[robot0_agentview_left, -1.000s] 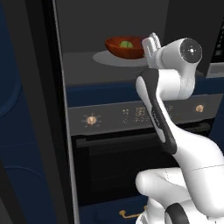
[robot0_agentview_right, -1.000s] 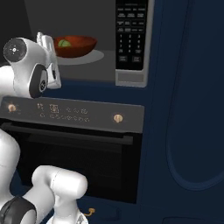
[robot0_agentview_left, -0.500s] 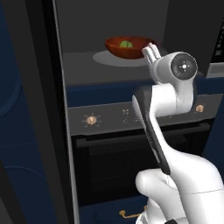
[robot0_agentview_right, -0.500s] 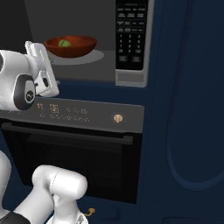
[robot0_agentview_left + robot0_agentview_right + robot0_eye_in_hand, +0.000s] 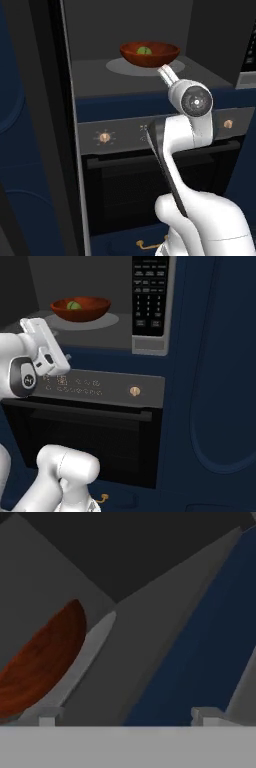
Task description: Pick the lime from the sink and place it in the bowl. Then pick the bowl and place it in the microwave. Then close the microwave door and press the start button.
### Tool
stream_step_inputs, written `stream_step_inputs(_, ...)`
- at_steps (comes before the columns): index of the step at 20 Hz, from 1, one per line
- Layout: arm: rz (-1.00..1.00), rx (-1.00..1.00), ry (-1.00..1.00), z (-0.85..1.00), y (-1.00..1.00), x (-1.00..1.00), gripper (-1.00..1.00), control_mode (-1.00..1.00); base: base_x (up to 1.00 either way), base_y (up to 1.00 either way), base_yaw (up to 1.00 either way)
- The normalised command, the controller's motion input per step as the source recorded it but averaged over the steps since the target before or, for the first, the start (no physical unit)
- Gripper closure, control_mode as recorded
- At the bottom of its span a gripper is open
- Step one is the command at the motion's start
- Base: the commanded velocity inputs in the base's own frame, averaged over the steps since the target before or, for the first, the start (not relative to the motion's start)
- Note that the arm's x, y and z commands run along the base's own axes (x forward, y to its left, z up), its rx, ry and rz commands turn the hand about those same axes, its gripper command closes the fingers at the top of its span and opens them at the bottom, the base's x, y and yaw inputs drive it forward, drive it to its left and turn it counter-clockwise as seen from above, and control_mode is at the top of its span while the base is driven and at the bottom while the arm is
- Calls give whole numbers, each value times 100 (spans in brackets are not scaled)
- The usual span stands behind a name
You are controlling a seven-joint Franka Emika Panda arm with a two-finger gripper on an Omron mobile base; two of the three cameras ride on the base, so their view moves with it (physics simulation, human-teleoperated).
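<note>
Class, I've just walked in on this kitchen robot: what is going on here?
The bowl with the lime in it sits on the turntable inside the microwave. The robot's gripper is open and empty, just in front of the cavity and apart from the bowl. The cavity stands open, so the door remains to be closed and the start button on the control panel pressed. The oven below is shut.
</note>
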Motion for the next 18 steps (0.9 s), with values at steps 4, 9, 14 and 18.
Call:
stream_step_inputs(4, -7, -31, -10, -23, 7, -23, -100, -100, 0, 0, 0)
stream_step_inputs(9, -12, -31, -12, -20, 20, -42, -100, -100, 0, 0, 0)
stream_step_inputs(14, -8, -22, -6, -15, 21, -48, -100, -100, 0, 0, 0)
stream_step_inputs(18, 0, -12, -5, -5, 21, -26, -100, -100, 0, 0, 0)
